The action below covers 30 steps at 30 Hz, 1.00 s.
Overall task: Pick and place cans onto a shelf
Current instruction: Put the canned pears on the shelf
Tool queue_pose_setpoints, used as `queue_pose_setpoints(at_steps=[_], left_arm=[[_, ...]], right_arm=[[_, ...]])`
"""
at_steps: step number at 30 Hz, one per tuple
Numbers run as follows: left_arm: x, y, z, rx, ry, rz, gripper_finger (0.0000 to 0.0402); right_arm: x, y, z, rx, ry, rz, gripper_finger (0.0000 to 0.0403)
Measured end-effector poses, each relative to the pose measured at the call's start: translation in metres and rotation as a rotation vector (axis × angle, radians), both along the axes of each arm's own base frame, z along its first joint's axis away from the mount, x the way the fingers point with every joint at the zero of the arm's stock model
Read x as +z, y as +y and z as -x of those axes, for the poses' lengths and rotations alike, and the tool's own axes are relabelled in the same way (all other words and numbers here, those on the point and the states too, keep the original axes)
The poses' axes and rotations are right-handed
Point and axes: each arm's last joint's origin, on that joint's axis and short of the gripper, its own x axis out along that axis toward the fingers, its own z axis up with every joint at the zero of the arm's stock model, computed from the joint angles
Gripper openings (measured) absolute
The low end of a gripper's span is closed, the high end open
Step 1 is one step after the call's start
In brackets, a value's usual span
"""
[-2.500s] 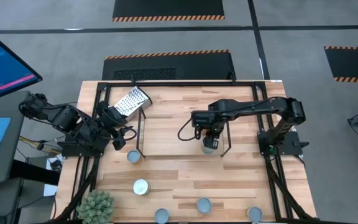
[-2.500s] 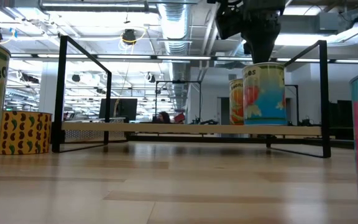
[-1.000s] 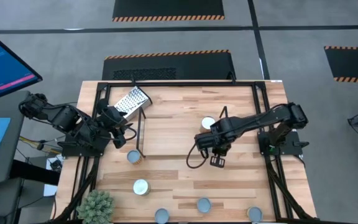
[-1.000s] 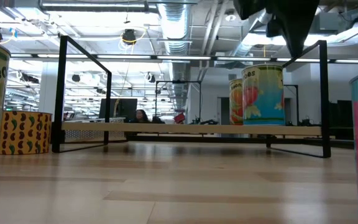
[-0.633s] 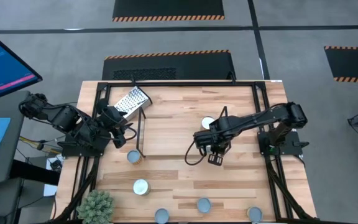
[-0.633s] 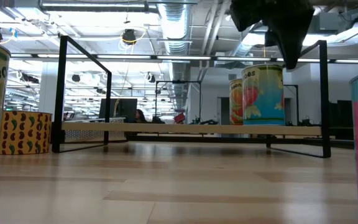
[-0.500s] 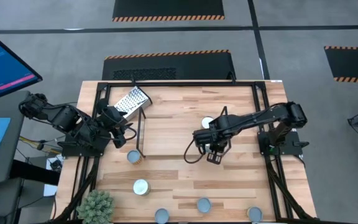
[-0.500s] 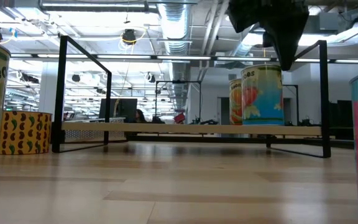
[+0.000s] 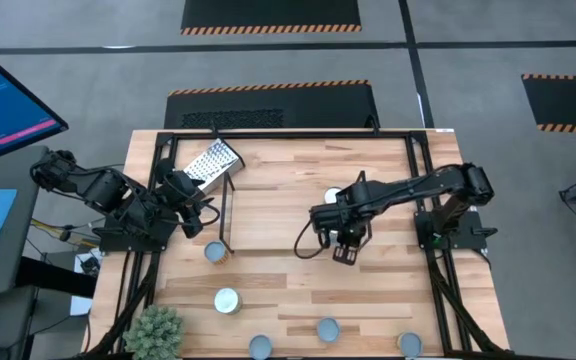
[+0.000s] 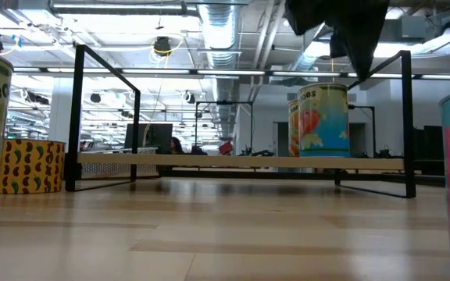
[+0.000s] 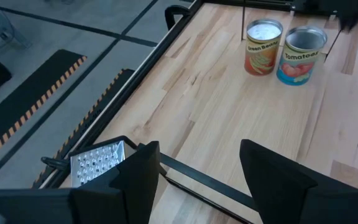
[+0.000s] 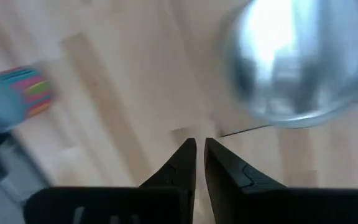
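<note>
Two cans stand side by side on the shelf [image 9: 226,215]: an orange green-beans can [image 11: 263,46] and a blue tomato can [image 11: 303,46], which also shows in the low view [image 10: 319,117]. My right gripper [image 9: 343,253] hangs shut and empty over the shelf's near side, right beside the tomato can's silvery lid [image 12: 297,68]. My left gripper [image 9: 190,195] waits open and empty at the table's left, by the grater [image 11: 98,162]. Several more cans stand on the table toward the near edge, such as two [image 9: 214,253] [image 9: 226,300] at the near left.
The metal grater [image 9: 213,162] lies at the far left, against the shelf's corner. A small plant [image 9: 156,330] stands at the near left corner. Cans [image 9: 327,329] [image 9: 409,344] [image 9: 259,346] line the near edge. Bare wood lies between the shelf and these cans.
My right gripper has drifted a little toward the table's near side, now above the shelf's near edge. In the low view the tomato can now stands slightly further left, in front of the orange can.
</note>
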Motion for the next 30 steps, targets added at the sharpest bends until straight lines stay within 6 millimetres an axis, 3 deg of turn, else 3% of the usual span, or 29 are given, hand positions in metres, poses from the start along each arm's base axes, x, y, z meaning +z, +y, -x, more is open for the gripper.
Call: queue_pose_setpoints(at_steps=[4,9,14,22,30], left_arm=[[0.0,0.0,0.0,0.0,0.0,0.0,0.0212],[0.0,0.0,0.0,-0.005,0.004,0.008,0.0212],[-0.003,-0.004,0.0,-0.057,0.045,0.17,0.0212],[-0.015,-0.029,-0.009,-0.177,0.23,0.595,0.0212],[-0.03,-0.074,-0.043,-0.171,0.189,0.748,0.0212]], right_arm=[[0.017,0.011,-0.007,0.13,-0.12,-0.078,0.0059],[0.03,0.018,-0.03,0.308,-0.421,-0.077,0.0059],[0.039,0.008,-0.048,0.295,-0.62,-0.035,0.0059],[0.039,-0.029,-0.054,0.022,-0.615,0.099,0.0059],[0.042,-0.056,-0.047,-0.057,-0.569,0.29,0.0059]])
